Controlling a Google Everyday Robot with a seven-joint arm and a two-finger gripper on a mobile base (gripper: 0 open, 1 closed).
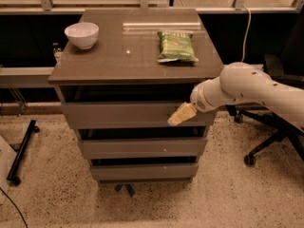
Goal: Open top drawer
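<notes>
The top drawer (118, 114) is the tallest of three plain grey-brown fronts under the cabinet top, with a dark gap above it. It stands slightly forward of the cabinet. My gripper (179, 115) has yellowish fingers and comes in from the right on a white arm (251, 87). It is in front of the right part of the top drawer's front, just below the dark gap.
On the cabinet top (109, 56) stand a white bowl (81, 34) at the left and a green chip bag (177, 46) at the right. Two shorter drawers (142, 147) lie below. A black office chair base (266, 141) is at the right; a black stand foot (21, 151) at the left.
</notes>
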